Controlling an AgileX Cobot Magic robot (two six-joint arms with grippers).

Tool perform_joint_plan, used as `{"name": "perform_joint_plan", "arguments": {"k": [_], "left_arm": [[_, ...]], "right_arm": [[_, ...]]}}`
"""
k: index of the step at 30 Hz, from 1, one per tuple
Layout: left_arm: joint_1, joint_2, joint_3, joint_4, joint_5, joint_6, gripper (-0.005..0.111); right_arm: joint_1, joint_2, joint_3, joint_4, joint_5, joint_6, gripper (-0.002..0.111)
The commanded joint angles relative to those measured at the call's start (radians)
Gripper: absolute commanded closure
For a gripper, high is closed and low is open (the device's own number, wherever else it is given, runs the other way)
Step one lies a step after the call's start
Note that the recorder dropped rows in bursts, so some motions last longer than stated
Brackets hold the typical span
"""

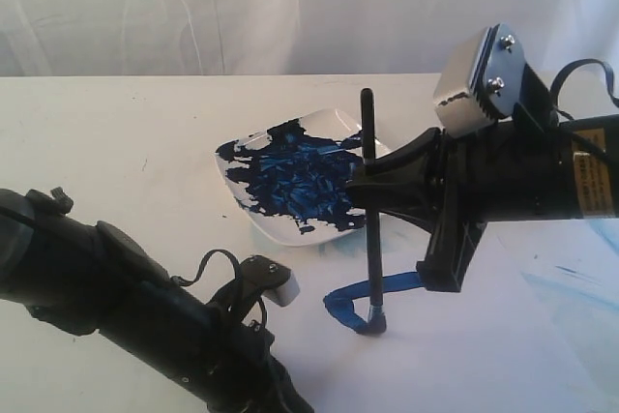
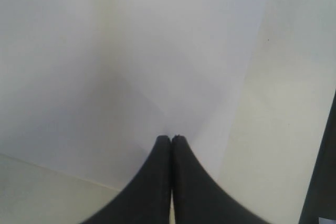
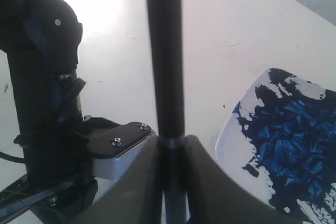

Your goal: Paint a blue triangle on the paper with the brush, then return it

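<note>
Looks like a robot lab bench or staged data-collection rig: a plain off-white tabletop (image 1: 97, 142) with a hung white cloth backdrop (image 1: 193, 7) filling the whole background. Two black robot arms work over it, the left arm (image 1: 116, 307) and the right arm (image 1: 522, 176), with loose cables showing and a silver metal block (image 1: 479, 79) bolted on the right wrist. The props are sparse and staged: a white dish (image 1: 324, 121) smeared with dark-blue paint, a sheet of paper (image 2: 131, 51) and the brush (image 1: 368, 123).
</note>
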Motion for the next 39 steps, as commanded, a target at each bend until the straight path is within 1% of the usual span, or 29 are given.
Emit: {"name": "perform_joint_plan", "arguments": {"k": [1, 11, 39], "left_arm": [[-0.007, -0.003, 0.001, 0.013, 0.014, 0.001, 0.107], [-0.007, -0.003, 0.001, 0.013, 0.014, 0.001, 0.107], [-0.007, -0.003, 0.001, 0.013, 0.021, 0.001, 0.107]], "right_arm": [[0.002, -0.012, -0.001, -0.027, 0.004, 0.055, 0.108], [0.002, -0.012, -0.001, -0.027, 0.004, 0.08, 0.108], [0.002, -0.012, 0.002, -0.027, 0.106, 0.21, 0.108]]}}
